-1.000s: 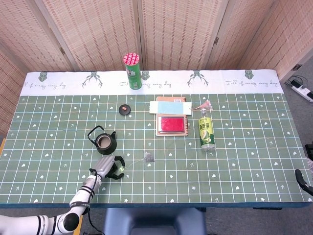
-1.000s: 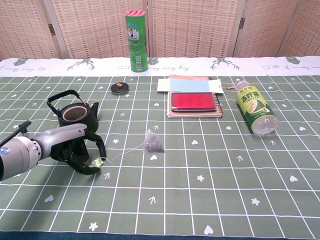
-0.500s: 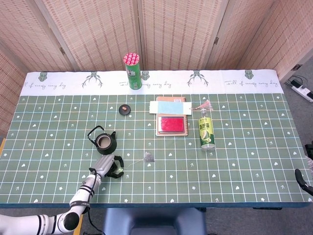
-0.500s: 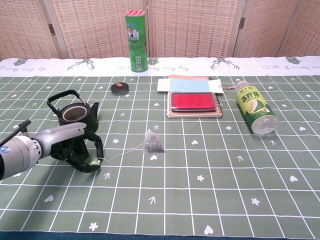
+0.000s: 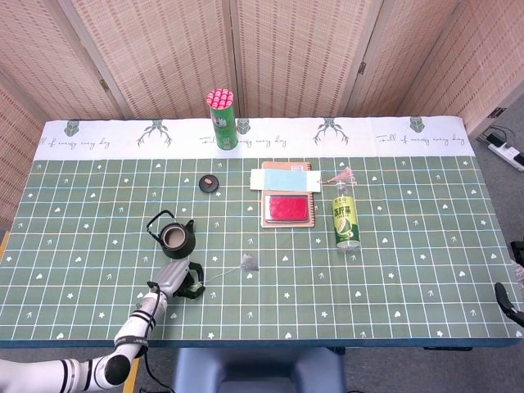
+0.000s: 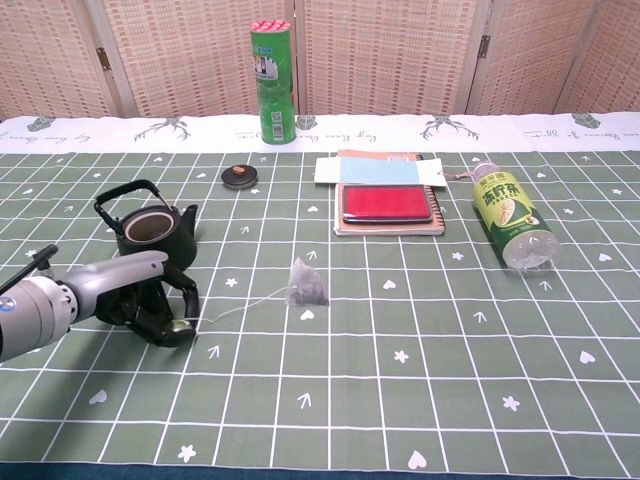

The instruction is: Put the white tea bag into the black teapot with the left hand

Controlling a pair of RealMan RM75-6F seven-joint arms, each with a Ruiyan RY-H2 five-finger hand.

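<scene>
White tea bag point(image 6: 307, 284) lies near black teapot point(image 6: 150, 229); left hand point(image 6: 150, 297) pinches its string tag point(image 6: 181, 323); bottle point(image 6: 510, 218) label unreadable.

White tea bag point(image 6: 307, 283): small pyramid sachet, sits upright on the green checked worktop point(image 6: 420, 330), right of the teapot and apart from it; its thin string runs left to a small green tag point(image 6: 181, 324) pinched in the left hand point(image 6: 150, 300). Black teapot point(image 6: 150, 229): round, upright, lid off so the opening shows, bail handle raised, just behind the left hand.
</scene>
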